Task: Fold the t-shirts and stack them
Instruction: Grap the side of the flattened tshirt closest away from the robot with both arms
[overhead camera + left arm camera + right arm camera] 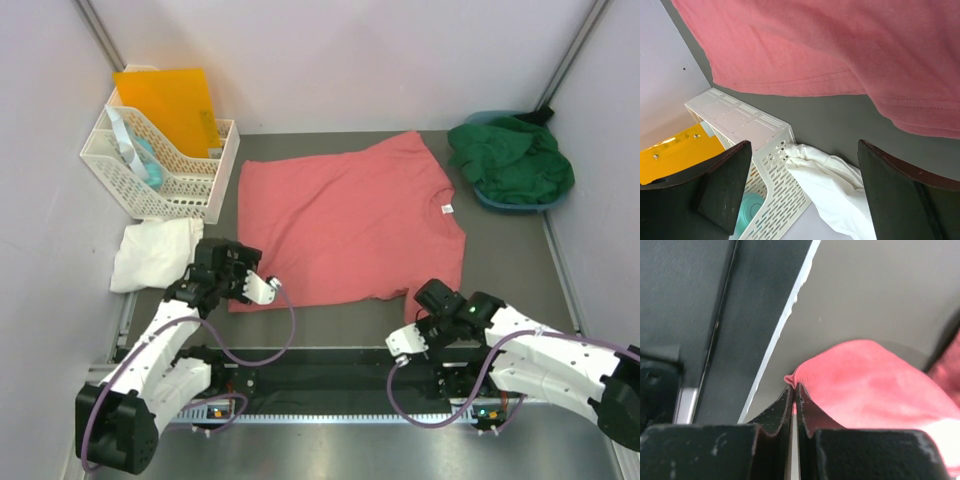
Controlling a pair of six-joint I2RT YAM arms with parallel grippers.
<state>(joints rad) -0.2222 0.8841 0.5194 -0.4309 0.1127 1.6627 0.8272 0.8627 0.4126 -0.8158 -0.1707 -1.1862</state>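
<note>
A salmon-pink t-shirt lies spread flat mid-table, its white neck label toward the right. My right gripper is at its near right sleeve. In the right wrist view the jaws are shut on a pinch of the pink cloth. My left gripper hovers open by the shirt's near left corner with nothing between its fingers. A crumpled white t-shirt lies at the left beside the basket. A dark green t-shirt is heaped at the back right.
A white lattice basket stands back left with an orange folder in it. The green shirt rests in a blue basin. A black strip runs along the near edge. Walls close in on three sides.
</note>
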